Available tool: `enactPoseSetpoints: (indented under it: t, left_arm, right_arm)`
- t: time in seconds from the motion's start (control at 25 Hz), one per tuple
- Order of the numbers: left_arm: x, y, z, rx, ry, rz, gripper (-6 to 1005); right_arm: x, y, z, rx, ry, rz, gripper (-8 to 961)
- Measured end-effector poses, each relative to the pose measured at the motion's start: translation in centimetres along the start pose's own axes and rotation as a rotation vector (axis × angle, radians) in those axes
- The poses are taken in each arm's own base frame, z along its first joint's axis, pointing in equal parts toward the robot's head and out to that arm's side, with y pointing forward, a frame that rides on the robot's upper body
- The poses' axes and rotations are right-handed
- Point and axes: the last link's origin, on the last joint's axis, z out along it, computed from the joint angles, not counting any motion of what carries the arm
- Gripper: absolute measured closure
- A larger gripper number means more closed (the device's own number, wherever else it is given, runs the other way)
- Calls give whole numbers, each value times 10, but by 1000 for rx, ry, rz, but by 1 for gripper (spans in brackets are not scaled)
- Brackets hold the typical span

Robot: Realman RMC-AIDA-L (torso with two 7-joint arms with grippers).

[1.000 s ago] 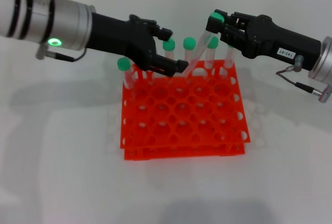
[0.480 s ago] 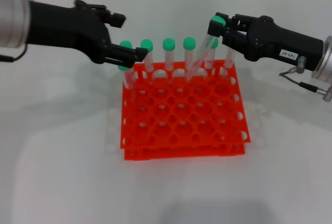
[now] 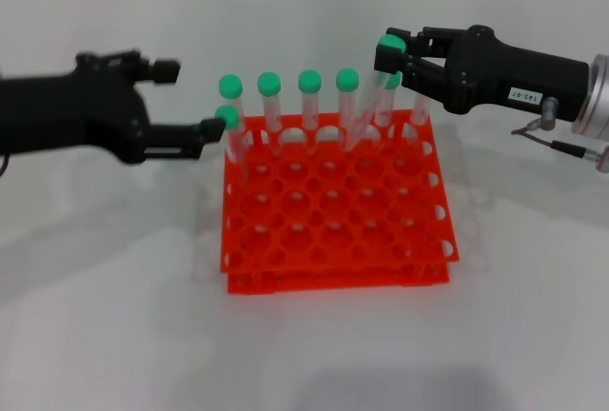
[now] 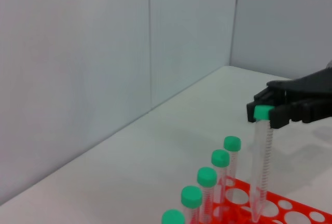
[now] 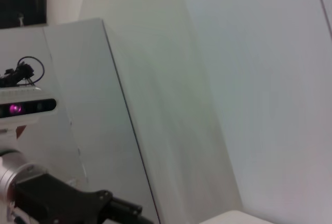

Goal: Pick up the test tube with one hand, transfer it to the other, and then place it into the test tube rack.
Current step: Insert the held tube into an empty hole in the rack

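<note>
**Colleague:** Start with the big stuff. What have you got?

**Me:** The test tube rack (image 3: 333, 206) sits mid-table, orange-red, with green-capped tubes standing along its far row. I read that layout as leaving the nearer holes free for deliveries.

**Colleague:** And the arms?

**Me:** My left gripper (image 3: 205, 111) hangs off the rack's left side, just beside the corner tube, fingers apart with nothing between them. I judge it's out of the way because the handover is done. My right gripper (image 3: 392, 49), the one with the white label, is above the far right of the rack.

**Colleague:** Holding?

**Me:** Yes, its fingers are pinched on the cap end of the test tube (image 3: 366, 107). In the left wrist view the same tube (image 4: 261, 169) hangs below that gripper (image 4: 270, 112), cap clamped, body free.

**Colleague:** Where's the tube relative to the rack?

**Me:** It slants from the gripper down and leftward, its bottom tip at a hole in the back rows. I can't tell whether it has entered. Gripping at the cap keeps the fingers clear of neighbouring tubes, I'd say.
</note>
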Motion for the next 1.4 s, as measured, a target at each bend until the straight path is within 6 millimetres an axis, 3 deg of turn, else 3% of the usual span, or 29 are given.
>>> enactPoseSetpoints:
  t: [0.68, 1.04, 1.4]
  left_arm:
    - [-108, 16, -31, 113, 228, -3, 126]
    - [-133, 17, -46, 187, 237, -75, 127]
    - [-140, 13, -49, 202, 216, -107, 127]
  right_arm:
    - [-12, -2, 7, -28, 50, -20, 637]
    - [-18, -2, 14, -45, 68, -50, 629]
    - [-20, 1, 37, -54, 88, -84, 620]
